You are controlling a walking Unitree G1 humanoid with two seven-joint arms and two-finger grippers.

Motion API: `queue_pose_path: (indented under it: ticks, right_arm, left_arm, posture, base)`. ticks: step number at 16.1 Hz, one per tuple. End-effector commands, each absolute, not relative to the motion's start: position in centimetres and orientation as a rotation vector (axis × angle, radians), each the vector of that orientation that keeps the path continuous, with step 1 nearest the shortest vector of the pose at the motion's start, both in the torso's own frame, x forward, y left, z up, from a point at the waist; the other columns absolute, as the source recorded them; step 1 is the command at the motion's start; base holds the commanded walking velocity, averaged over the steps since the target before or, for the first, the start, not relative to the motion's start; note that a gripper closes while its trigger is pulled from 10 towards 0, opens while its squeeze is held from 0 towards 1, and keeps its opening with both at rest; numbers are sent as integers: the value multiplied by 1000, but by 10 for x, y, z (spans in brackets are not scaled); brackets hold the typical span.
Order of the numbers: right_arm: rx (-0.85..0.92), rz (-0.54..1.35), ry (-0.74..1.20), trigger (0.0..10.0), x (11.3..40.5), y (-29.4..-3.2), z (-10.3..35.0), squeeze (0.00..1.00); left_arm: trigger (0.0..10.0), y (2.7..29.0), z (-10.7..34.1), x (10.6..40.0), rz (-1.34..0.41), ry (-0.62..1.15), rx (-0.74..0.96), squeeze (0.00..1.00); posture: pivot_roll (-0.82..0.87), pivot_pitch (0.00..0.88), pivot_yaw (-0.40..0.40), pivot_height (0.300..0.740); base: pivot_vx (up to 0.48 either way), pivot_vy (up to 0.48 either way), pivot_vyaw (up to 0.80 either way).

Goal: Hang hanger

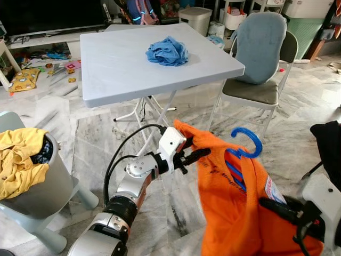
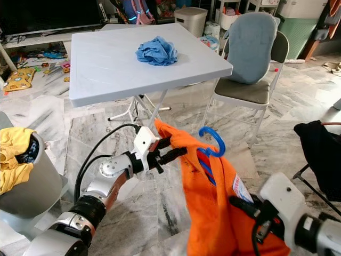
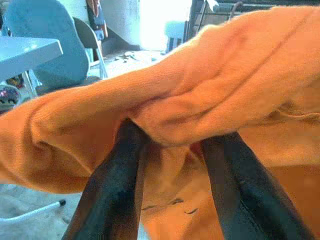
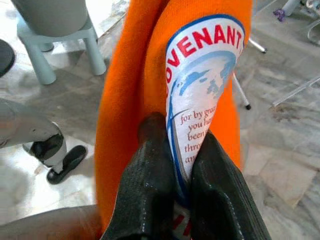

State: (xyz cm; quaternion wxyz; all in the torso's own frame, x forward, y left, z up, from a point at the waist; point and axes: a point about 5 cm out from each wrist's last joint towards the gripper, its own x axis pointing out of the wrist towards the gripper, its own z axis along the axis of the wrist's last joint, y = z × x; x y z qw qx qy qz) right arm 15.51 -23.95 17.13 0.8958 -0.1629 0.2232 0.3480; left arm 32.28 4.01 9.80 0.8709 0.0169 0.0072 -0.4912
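Observation:
An orange shirt (image 1: 234, 208) hangs on a blue hanger (image 1: 246, 141) whose hook sticks up out of the collar. My left gripper (image 1: 193, 153) reaches in from the left and is open around the shirt's raised shoulder edge; in the left wrist view its fingers (image 3: 115, 185) stand apart with orange cloth (image 3: 200, 100) between them. At the lower right, my right gripper (image 1: 277, 205) is shut on the shirt's front. In the right wrist view the fingers (image 4: 150, 175) pinch the white and blue printed patch (image 4: 200, 75). The hanger's body is hidden inside the shirt.
A grey folding table (image 1: 133, 69) with a blue cloth bundle (image 1: 168, 52) stands ahead, a padded chair (image 1: 261, 58) to its right. A grey basket (image 1: 37, 186) with yellow clothes sits at the left. Dark cloth (image 1: 327, 144) hangs at the right edge. Marble floor lies below.

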Motion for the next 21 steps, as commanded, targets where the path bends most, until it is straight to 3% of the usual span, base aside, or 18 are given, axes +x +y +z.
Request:
queue_pose_path:
  ticks: [1,11,17,21]
  right_arm:
    - [-371,770,423,10000,154,-233,182,0]
    - [-440,730,518,10000,148,-249,171,0]
    - [-645,651,750,10000,122,-297,158,0]
    - [-800,607,777,10000,123,-310,160,0]
  left_arm:
    - [0,41,106,329,-1016,-7,64,0]
    - [0,47,106,332,-988,-2,58,0]
    - [0,50,109,336,-960,-3,46,0]
    - [0,46,106,335,-985,35,2,0]
  posture:
    - [-95,0,-17,740]
    - [-91,0,-20,740]
    - [-98,0,-24,740]
    - [-109,0,-22,740]
  base:
    - [0,0,0]
    - [0,0,0]
    - [0,0,0]
    - [0,0,0]
